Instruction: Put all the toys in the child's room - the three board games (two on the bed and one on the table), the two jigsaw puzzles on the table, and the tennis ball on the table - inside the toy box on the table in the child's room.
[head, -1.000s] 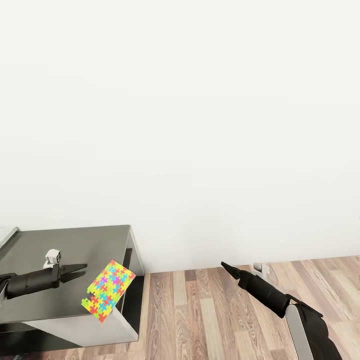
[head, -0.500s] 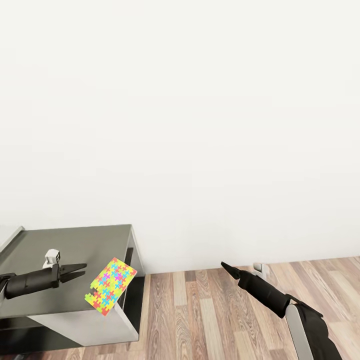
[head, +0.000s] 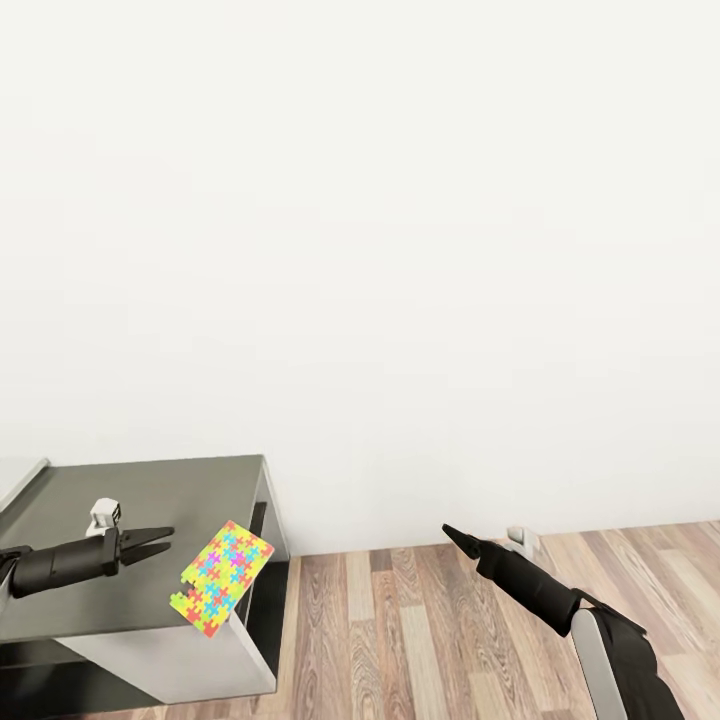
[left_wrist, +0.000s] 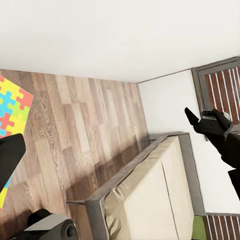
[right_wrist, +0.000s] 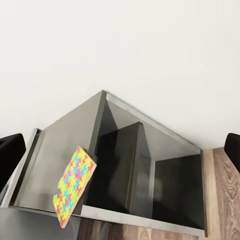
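One jigsaw puzzle (head: 222, 577), a bright multicoloured square, lies on the near right corner of the table's dark grey section (head: 140, 490) and overhangs the edge. My left gripper (head: 168, 540) hovers just left of it, open, with a small gap to the puzzle. My right gripper (head: 447, 530) hangs over the floor to the right, open and empty; its fingers (right_wrist: 10, 155) stand wide apart. From the right wrist the puzzle (right_wrist: 74, 192) sits at the top's front edge. The bed (left_wrist: 150, 200) has a bare beige mattress. The toy box, board games and tennis ball are out of view.
A plain white wall (head: 400, 250) stands behind the table. Wood-plank floor (head: 400, 620) lies to the table's right. The dark section has open compartments underneath (right_wrist: 150, 175). A dark-framed window (left_wrist: 220, 85) is beyond the bed. A pale grey strip of desk top (head: 15, 475) shows far left.
The whole picture has shifted slightly, so the camera moved. Both arms hold the same pose, and the puzzle stays on the table corner.
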